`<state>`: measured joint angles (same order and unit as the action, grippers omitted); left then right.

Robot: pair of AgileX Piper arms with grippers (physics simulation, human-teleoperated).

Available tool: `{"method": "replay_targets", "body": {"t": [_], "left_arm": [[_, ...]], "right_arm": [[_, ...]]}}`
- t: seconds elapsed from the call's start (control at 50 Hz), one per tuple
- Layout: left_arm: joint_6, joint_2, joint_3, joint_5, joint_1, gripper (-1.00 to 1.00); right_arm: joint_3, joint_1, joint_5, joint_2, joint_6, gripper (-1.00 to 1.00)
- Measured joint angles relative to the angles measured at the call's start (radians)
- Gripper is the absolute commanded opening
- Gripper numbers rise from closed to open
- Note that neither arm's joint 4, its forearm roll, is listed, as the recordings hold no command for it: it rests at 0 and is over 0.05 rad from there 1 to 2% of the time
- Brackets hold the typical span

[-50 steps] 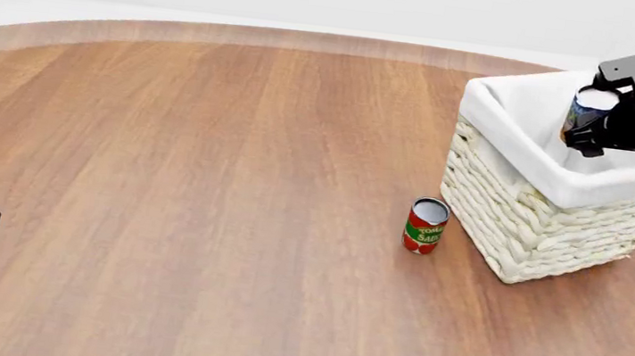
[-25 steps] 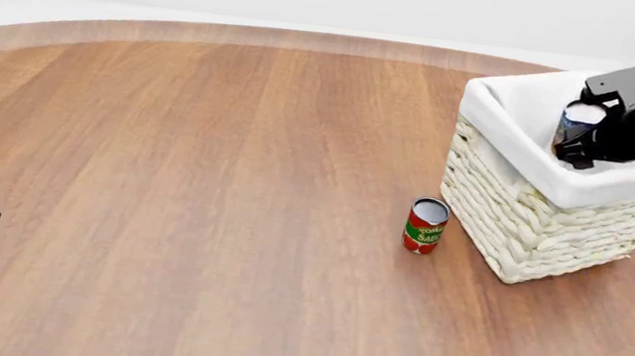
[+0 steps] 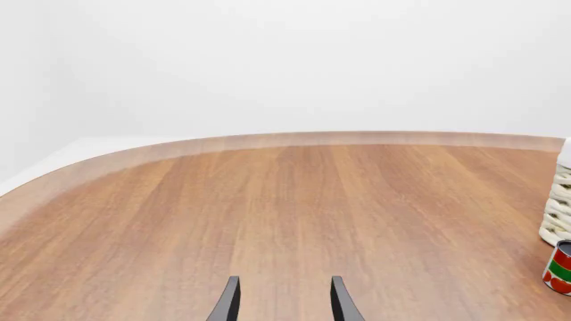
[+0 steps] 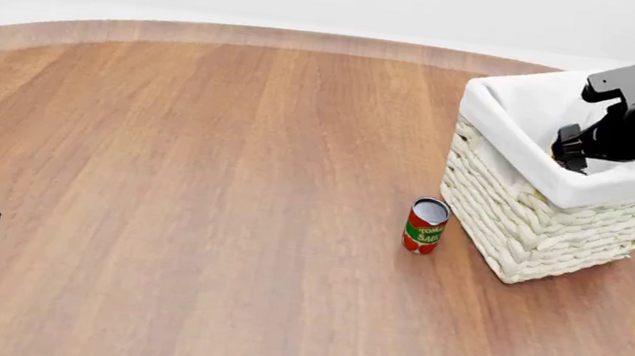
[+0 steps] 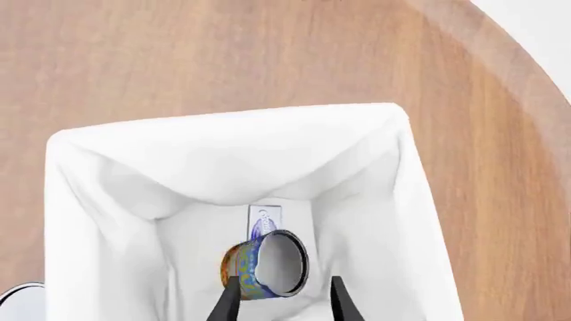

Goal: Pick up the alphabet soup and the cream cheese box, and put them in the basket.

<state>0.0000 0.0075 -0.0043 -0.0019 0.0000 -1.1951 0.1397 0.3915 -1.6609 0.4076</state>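
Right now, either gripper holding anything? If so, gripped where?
Nothing held. The right gripper is open above the alphabet soup, which lies tipped inside the basket. The left gripper is open over bare table.

Your soup can (image 5: 263, 265) and cheese box (image 5: 265, 221) sit in the basket (image 4: 505, 219) at 2 o'clock; another can (image 4: 425, 226) stands just outside at its 9 o'clock.

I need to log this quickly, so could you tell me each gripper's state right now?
Left gripper: open, holding nothing.
Right gripper: open; alphabet soup released inside the basket.
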Motion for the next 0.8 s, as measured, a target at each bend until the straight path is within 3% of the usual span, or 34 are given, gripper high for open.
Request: {"method": "replay_targets", "body": {"t": [0.38, 0.8], "left_arm": [[0.0, 0.0, 0.0, 0.0, 0.0, 1.0], [0.0, 0.0, 0.0, 0.0, 0.0, 1.0]], "right_arm": [[0.006, -0.012, 0.011, 0.046, -0.031, 1.0], [0.082, -0.046, 0.038, 0.213, -0.085, 1.0]]}}
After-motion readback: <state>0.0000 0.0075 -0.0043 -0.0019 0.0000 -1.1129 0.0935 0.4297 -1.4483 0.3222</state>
